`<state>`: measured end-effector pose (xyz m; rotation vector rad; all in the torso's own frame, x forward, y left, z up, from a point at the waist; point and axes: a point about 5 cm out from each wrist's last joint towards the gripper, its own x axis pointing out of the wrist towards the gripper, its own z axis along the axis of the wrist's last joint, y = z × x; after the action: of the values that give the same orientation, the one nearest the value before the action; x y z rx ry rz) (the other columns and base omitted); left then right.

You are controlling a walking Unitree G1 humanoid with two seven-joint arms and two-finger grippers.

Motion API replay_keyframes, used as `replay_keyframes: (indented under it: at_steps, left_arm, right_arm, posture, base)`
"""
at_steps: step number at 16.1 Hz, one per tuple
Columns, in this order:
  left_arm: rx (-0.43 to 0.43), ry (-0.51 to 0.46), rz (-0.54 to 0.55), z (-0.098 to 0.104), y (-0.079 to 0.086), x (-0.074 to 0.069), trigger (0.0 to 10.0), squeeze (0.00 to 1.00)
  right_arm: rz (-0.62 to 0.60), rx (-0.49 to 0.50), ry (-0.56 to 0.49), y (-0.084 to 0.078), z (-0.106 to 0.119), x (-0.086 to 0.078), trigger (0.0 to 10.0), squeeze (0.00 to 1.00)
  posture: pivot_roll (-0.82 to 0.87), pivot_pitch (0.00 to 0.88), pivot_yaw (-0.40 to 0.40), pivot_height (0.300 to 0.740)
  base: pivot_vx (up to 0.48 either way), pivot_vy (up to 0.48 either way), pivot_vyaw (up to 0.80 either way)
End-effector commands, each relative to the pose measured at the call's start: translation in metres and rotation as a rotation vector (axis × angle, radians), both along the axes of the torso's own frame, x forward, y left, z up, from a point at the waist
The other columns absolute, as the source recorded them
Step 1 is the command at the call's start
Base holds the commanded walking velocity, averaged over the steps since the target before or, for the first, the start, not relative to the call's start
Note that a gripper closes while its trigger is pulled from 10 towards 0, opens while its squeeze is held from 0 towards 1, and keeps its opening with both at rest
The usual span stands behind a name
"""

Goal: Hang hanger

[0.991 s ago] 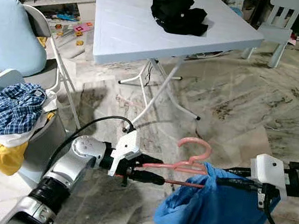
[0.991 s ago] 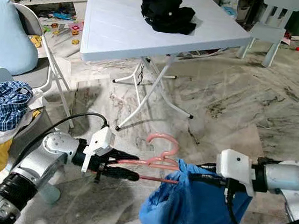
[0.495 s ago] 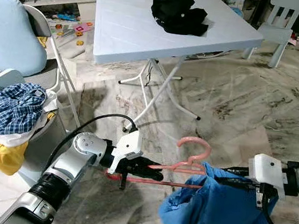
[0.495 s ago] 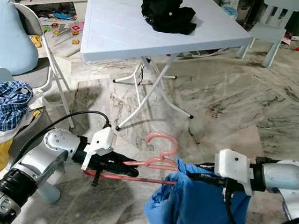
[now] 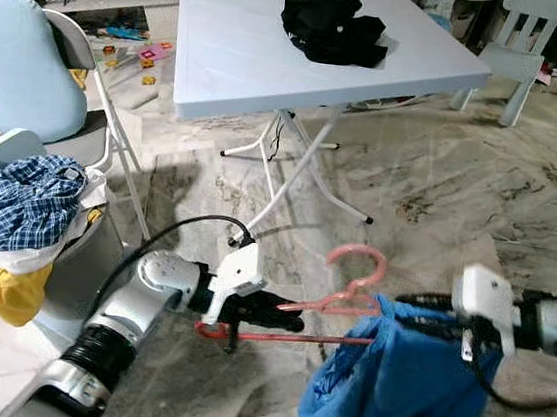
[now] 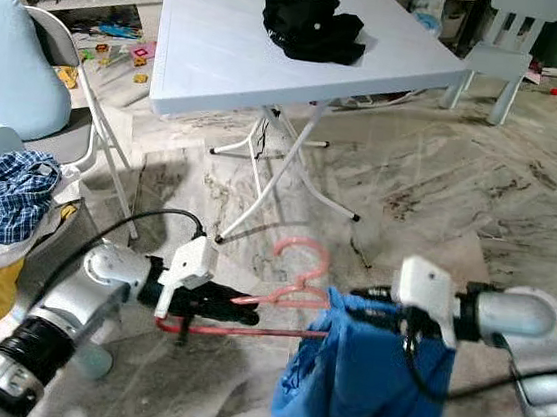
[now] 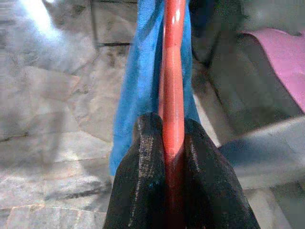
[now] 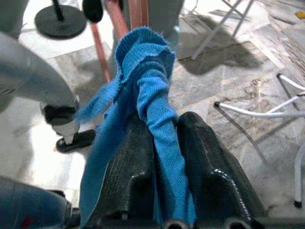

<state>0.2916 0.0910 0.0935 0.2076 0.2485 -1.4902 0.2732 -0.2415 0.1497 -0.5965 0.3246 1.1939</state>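
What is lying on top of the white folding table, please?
A crumpled black garment lies on the white folding table, toward its far side. Whatever is beneath the garment is covered. The rest of the tabletop looks bare.

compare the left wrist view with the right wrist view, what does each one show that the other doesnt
The left wrist view looks along the left gripper, whose black fingers are clamped on the red bar of the hanger.

The right wrist view has the right gripper pinching a fold of the blue garment, with white folding table legs on the floor beyond.

Both show the blue garment draped on the hanger's rods, and the marble floor.
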Motion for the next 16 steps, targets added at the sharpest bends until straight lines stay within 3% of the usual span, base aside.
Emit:
replay_keyframes:
  at_steps: [1, 10, 12, 16]
  left_arm:
    - [-0.013, -0.010, 0.044, -0.001, 0.004, 0.002, 0.0, 0.00]
    - [-0.071, -0.030, 0.257, -0.012, 0.014, 0.006, 0.0, 0.00]
    - [-0.084, -0.051, 0.341, -0.014, 0.014, 0.008, 0.0, 0.00]
    - [-0.137, -0.025, 0.424, -0.017, 0.009, 0.007, 0.0, 0.00]
  right_arm:
    - [0.000, 0.007, -0.032, 0.005, 0.002, 0.006, 10.0, 1.00]
    - [-0.074, -0.016, -0.154, 0.003, 0.009, 0.033, 10.0, 1.00]
    - [-0.166, -0.031, -0.244, 0.001, 0.011, 0.043, 10.0, 1.00]
    - [-0.309, 0.016, -0.250, 0.003, -0.002, 0.047, 10.0, 1.00]
  posture:
    - [-0.11, 0.057, 0.066, 0.740]
    - [-0.11, 0.053, 0.059, 0.740]
    - [-0.10, 0.054, 0.057, 0.740]
    - [-0.09, 0.058, 0.063, 0.740]
  base:
    - [0.000, 0.000, 0.00]
    - [0.000, 0.000, 0.00]
    - [0.000, 0.000, 0.00]
    - [0.000, 0.000, 0.00]
